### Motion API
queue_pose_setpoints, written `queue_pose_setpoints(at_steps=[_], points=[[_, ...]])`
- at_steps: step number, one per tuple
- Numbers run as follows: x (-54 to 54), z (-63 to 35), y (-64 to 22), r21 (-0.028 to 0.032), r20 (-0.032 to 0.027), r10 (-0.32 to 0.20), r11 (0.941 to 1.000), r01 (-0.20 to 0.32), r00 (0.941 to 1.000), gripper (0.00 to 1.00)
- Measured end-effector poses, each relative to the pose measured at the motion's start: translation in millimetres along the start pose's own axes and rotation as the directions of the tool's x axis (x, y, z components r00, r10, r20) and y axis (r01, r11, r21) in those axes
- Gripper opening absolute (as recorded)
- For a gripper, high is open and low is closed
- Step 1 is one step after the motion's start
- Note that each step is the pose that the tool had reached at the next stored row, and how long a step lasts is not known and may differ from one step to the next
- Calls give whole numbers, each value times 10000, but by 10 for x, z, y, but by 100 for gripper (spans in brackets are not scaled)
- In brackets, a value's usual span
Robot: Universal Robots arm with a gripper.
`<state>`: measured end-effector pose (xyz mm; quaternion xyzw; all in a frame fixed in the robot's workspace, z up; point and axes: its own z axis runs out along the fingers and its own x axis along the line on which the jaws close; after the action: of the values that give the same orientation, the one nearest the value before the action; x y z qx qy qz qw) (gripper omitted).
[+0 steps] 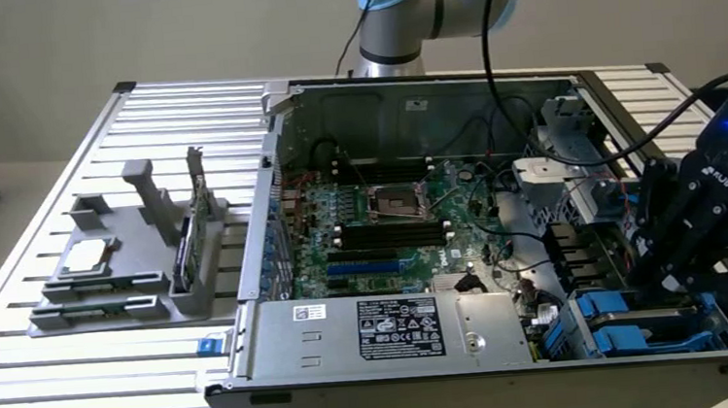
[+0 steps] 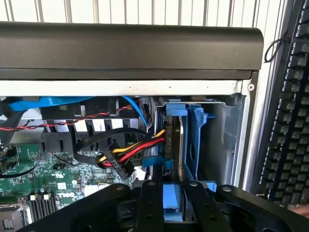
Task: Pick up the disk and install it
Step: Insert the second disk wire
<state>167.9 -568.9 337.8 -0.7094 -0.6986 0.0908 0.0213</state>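
Observation:
The disk stands on edge in the drive bay at the corner of the open computer case, its grey metal side framed by the blue carrier. Yellow, red and black power wires run to its end. My gripper is directly over the bay and straddles a blue end piece of the carrier. In the exterior view the gripper hangs at the case's right end, just above the blue carriers in the bay.
The motherboard fills the case floor, and a labelled power supply lies along the near wall. A grey fixture with a chip and a green card stands at the exterior view's left. A black keyboard lies outside the case.

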Motion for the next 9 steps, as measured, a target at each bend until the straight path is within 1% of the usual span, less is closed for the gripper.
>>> queue_pose_setpoints(at_steps=[3, 9], points=[[-5, -17, -49, 7, 1, 0, 10000, 0, 10000, 25], [-15, -40, -194, 7, 2, 0, 10000, 0, 10000, 25]])
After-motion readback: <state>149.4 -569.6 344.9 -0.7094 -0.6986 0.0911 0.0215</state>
